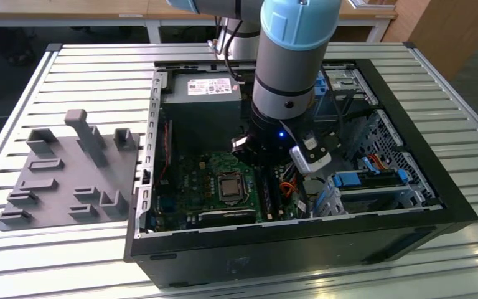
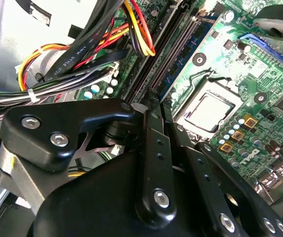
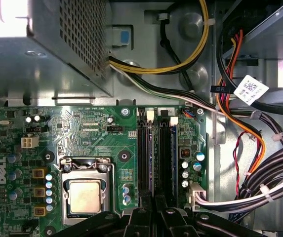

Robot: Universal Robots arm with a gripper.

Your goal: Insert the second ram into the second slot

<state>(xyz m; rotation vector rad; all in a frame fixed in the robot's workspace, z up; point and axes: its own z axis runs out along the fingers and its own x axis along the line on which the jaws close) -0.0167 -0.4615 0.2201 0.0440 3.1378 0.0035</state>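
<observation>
Inside the computer case, your pincer stood over the memory slots; grip state: almost shut, whether holding anything cannot tell. Blue stick apparently seated; task near complete.

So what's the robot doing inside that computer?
The robot arm has reached down into an open computer case lying on a slatted table. Its gripper hangs right over the long memory slots on the green motherboard, next to the square silver processor. A blue memory stick seems to sit in the slots, but whether it's pushed fully in can't be told. A grey parts holder sits beside the case.
</observation>
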